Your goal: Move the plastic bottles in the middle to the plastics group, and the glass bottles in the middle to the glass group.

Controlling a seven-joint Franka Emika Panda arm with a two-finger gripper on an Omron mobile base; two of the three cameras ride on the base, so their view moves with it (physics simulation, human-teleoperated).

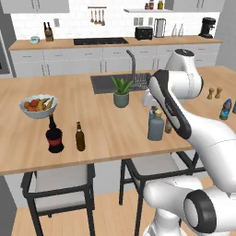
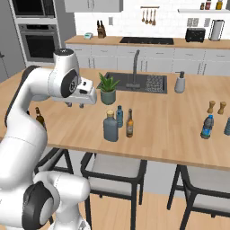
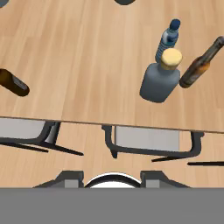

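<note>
**Arm raised over bench, three middle bottles untouched**

Bench point(image 2: 179, 121): wood island top, sink point(image 2: 148, 83) set in its far side, potted plant point(image 1: 121, 92) just in front of the sink.

End effector point(image 2: 75, 105) hangs above the bench left of the plant in the right base view, well clear of all bottles, nothing between the fingers. How far open it is: cannot tell, since the fingertips barely show in the hand view.

Fruit bowl point(image 1: 38, 106) sits at the far left of the bench.

Middle cluster, near the front edge:
- grey-blue bottle with tan stopper point(image 2: 110, 126), upright, frontmost.
- amber bottle point(image 2: 130, 124), upright, just beside it on the right in the right base view.
- light-blue bottle with blue cap point(image 2: 119, 116), upright, just behind the grey-blue one, between it and the amber one.

Glass group, left side of the bench, well apart from the cluster:
- black long-necked bottle with red label point(image 1: 54, 135).
- dark brown bottle point(image 1: 80, 137), just to its right.

Plastics group, right end of the bench: dark bottle with blue label and bright blue cap, near the salt and pepper mills point(image 2: 216, 107).
</note>
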